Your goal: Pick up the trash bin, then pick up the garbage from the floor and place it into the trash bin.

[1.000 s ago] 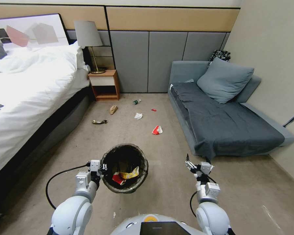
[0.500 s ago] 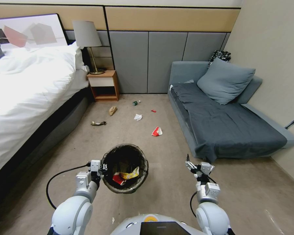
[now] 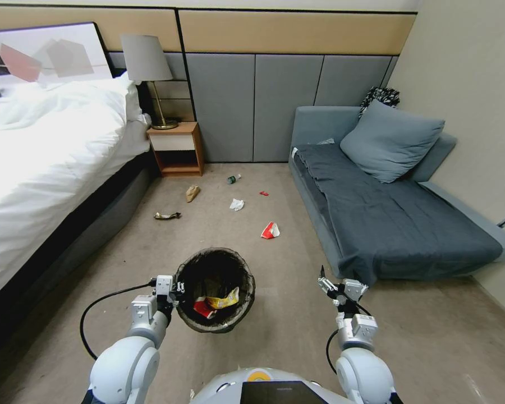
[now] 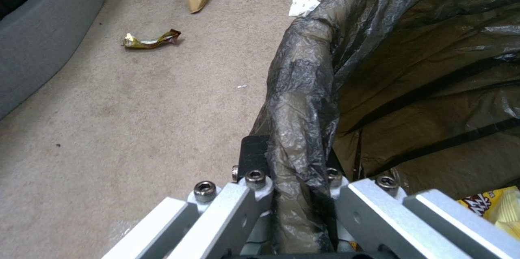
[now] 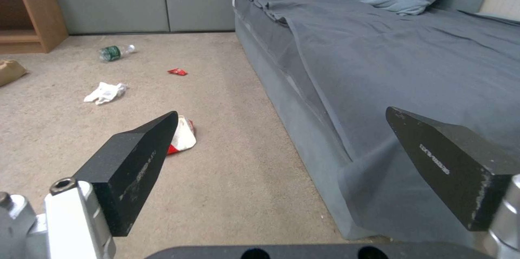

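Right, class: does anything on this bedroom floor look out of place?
Yes. Litter lies scattered on the carpet: a red-and-white wrapper, a white paper wad, a tan paper scrap, a twisted wrapper and a small bottle. The trash bin, gripped by the left tool, already holds wrappers.

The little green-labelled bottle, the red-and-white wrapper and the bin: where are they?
green-labelled bottle [image 5: 115, 51]: right wrist view, its label.
red-and-white wrapper [image 3: 270, 230]: head view, its middle.
trash bin [image 3: 185, 269]: head view, bag-covered rim.

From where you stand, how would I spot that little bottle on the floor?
Find the wooden nightstand beside the bed. On the carpet toward the sofa lies the bottle, on its side near the wall. Unlike the crumpled scraps nearby, it is clear with a green label.
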`<state>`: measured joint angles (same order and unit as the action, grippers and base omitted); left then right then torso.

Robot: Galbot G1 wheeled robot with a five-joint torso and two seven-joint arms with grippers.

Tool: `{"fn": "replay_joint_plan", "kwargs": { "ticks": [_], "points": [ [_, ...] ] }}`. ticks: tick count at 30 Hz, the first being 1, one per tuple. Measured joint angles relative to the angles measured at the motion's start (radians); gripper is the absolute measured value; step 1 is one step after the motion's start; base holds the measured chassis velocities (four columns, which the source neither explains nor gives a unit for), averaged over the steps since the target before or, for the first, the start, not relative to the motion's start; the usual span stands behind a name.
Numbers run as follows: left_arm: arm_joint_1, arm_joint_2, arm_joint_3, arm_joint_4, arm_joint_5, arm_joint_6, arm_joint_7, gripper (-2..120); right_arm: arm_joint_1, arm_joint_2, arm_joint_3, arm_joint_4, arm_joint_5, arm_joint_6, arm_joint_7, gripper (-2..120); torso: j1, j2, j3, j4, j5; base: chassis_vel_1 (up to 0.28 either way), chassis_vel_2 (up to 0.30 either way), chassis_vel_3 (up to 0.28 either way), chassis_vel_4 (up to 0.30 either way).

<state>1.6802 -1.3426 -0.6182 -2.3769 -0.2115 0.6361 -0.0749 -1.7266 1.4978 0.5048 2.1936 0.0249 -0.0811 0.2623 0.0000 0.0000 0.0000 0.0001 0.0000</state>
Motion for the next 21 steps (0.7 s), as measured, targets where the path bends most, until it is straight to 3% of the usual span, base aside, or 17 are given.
{"fn": "replay_joint_plan", "kwargs": {
  "ticks": [21],
  "points": [
    [-0.004, 0.003, 0.004, 0.014, 0.003, 0.0, 0.003, 1, 0.013, -0.01, -0.003, -0.018, 0.003, -0.003, 0.004, 100, 0.0, 0.0, 0.0, -0.0001, -0.0001, -0.091, 0.093, 0.091, -0.095]
  ]
}}
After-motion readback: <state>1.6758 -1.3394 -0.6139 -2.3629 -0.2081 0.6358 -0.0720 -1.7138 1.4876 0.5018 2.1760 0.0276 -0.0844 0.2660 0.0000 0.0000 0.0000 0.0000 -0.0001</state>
